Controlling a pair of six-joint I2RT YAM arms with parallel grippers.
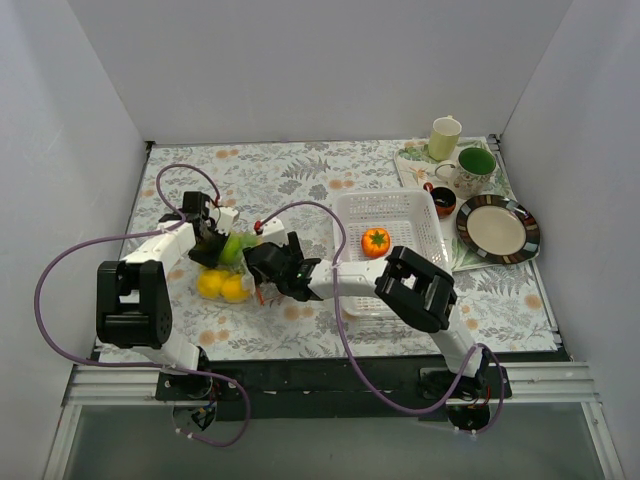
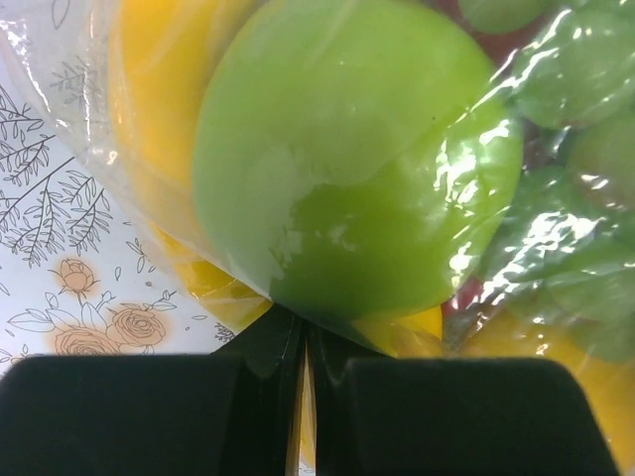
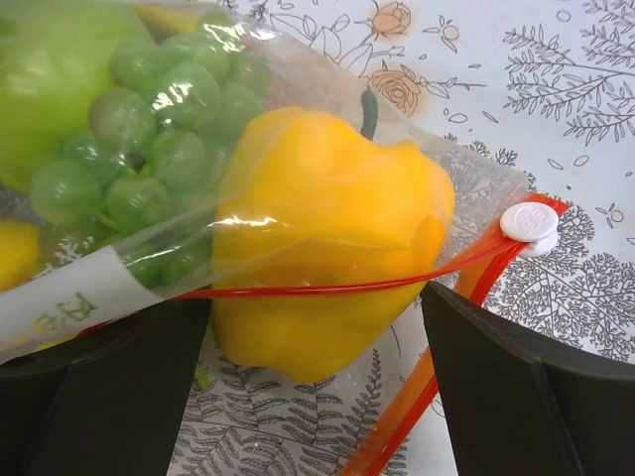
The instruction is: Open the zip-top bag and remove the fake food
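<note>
My left hand point(image 2: 303, 347) pinched the clear crinkly zip-top bag point(image 3: 476, 183) beside the white perforated basket point(image 1: 415, 225); my right hand point(image 3: 313, 347) gaped around its yellow plastic pepper point(image 3: 317, 218).

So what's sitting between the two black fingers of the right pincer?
In the right wrist view, a yellow pepper fills the gap of the right pincer, partly inside the zip-top bag, whose red zip strip crosses it.

White left arm point(image 1: 152, 248) and right arm point(image 1: 350, 280), black joints point(image 1: 128, 300), purple cables point(image 1: 40, 290), black end effector fingers point(image 3: 516, 397).
</note>
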